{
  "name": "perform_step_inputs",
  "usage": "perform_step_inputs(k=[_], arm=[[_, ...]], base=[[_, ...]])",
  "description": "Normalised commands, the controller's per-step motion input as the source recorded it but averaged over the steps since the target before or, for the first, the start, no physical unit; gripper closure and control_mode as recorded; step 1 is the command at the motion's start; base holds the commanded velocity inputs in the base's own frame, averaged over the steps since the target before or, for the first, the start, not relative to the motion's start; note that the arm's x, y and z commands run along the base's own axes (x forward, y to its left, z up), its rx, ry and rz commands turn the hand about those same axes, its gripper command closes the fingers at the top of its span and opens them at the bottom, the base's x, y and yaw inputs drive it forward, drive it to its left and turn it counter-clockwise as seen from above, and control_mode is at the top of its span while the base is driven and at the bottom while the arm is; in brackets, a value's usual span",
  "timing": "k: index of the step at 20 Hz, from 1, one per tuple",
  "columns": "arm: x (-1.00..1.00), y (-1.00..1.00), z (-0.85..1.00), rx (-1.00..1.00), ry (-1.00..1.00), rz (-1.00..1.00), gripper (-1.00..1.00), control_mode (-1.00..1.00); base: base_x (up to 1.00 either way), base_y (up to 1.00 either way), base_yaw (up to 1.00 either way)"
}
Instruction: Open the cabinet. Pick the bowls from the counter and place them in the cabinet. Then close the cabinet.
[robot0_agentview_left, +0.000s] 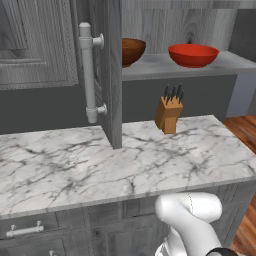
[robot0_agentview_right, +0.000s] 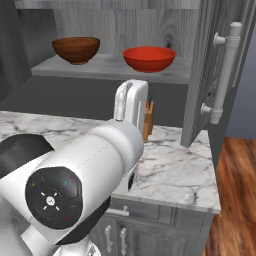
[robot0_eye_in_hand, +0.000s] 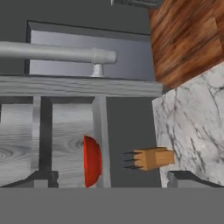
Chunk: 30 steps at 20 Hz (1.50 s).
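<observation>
With the red bowl and wooden bowl on the cabinet shelf, closing remained; the spread, empty pincer needed the door pushed shut.

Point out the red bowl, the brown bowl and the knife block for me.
red bowl (robot0_agentview_left: 193, 55): left base view, on its outer wall.
brown bowl (robot0_agentview_right: 76, 50): right base view, on its outer wall.
knife block (robot0_agentview_left: 168, 116): left base view, on its front face.

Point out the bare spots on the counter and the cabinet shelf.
The counter is bare left of the open door. The knife block crowds the back right. The shelf has a gap between the wooden bowl and the red bowl.
</observation>
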Motion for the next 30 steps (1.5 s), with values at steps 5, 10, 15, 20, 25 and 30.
perform_step_inputs(k=[5,10,15,20,25,30], arm=[[-0.6,-0.29,-0.4,0.06,-0.16,0.0,-1.0,-1.0],[-0.45,-0.33,-0.22,0.08,-0.08,0.0,-1.0,-1.0],[-0.06,-0.44,-0.07,0.11,-0.01,0.07,-1.0,-1.0],[0.0,-0.58,-0.03,0.14,0.0,0.14,-1.0,-1.0],[0.0,-0.5,0.0,0.14,0.0,0.19,-1.0,-1.0],[0.24,-0.35,-0.24,0.07,-0.11,0.21,-1.0,-1.0]], base=[[0.0,0.0,0.0],[0.0,0.0,0.0],[0.0,0.0,0.0],[0.0,0.0,0.0],[0.0,0.0,0.0],[0.0,0.0,0.0]])
